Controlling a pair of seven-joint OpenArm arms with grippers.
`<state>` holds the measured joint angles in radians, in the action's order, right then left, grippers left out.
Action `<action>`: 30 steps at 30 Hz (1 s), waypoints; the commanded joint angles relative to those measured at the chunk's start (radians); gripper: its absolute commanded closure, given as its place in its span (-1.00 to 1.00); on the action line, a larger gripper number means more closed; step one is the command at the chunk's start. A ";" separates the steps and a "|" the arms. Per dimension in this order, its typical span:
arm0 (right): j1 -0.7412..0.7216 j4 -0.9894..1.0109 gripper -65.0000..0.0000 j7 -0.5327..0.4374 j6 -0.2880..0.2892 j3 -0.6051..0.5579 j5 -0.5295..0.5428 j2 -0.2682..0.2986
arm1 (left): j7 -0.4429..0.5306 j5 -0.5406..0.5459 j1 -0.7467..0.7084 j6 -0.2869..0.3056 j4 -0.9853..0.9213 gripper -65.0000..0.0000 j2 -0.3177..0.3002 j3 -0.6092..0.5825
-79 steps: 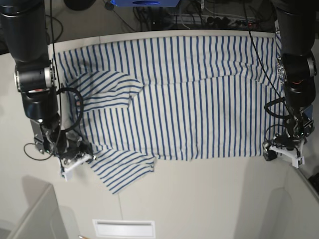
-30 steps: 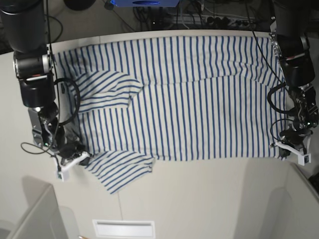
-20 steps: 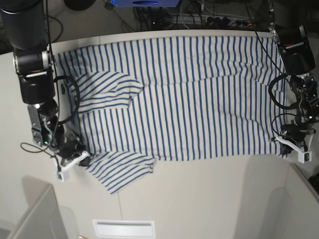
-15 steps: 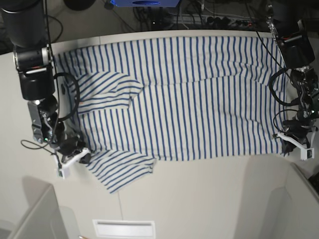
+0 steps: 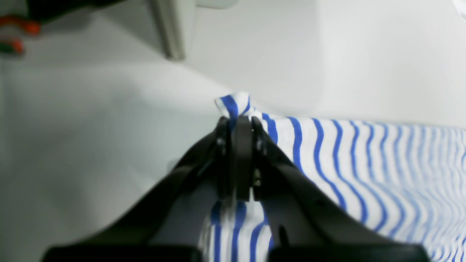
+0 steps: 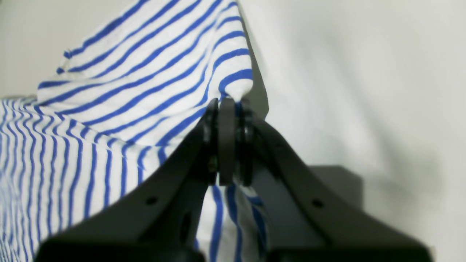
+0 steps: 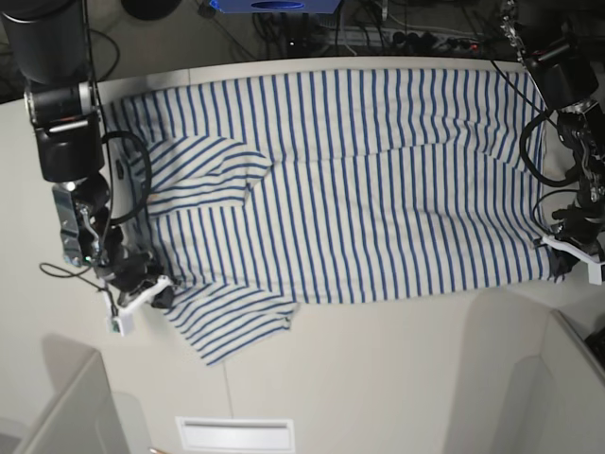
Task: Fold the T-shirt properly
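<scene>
The T-shirt (image 7: 359, 180), white with thin blue stripes, lies spread flat across the table, one sleeve folded over its left part and another sleeve sticking out at the lower left. My left gripper (image 7: 567, 263) is at the shirt's lower right corner. In the left wrist view the left gripper (image 5: 238, 125) is shut on a pinched corner of the T-shirt (image 5: 346, 156). My right gripper (image 7: 157, 295) sits at the lower left edge by the sleeve. The right wrist view shows the right gripper (image 6: 227, 107) shut on a raised fold of the T-shirt (image 6: 145, 91).
The pale table (image 7: 378, 378) runs in front of the shirt. A white slotted panel (image 7: 234, 433) lies at its front edge. Grey panels stand at the lower left (image 7: 66, 407) and lower right (image 7: 567, 378). Cables (image 7: 378, 33) crowd the floor behind the table.
The left gripper has shut on its corner and lifted it. The right gripper has shifted a little with its fold. Both are shut.
</scene>
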<state>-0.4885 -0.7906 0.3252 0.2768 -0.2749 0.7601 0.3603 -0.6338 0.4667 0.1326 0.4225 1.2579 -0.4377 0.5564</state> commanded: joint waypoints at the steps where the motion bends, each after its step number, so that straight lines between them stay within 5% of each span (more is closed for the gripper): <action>1: -0.025 -0.034 1.00 -0.022 0.005 0.010 0.014 0.018 | 0.009 0.028 0.009 0.005 0.021 1.00 -0.022 0.020; 8: 0.001 -0.065 1.00 -0.019 0.005 0.105 0.014 0.018 | -0.005 0.050 0.009 0.005 0.023 1.00 -0.023 0.024; 24: 0.032 -0.140 1.00 0.039 0.006 0.121 0.016 0.019 | -0.005 0.053 -0.047 0.006 0.093 1.00 -0.023 0.032; 30: 0.073 -0.212 1.00 0.070 0.006 0.236 0.014 0.013 | -0.005 0.053 -0.057 0.006 0.095 1.00 -0.023 0.032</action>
<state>-0.3820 -0.9806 0.4232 0.2768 -0.0418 0.7612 0.3630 -0.6628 0.5064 0.0631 0.4263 1.3319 -0.4370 0.5816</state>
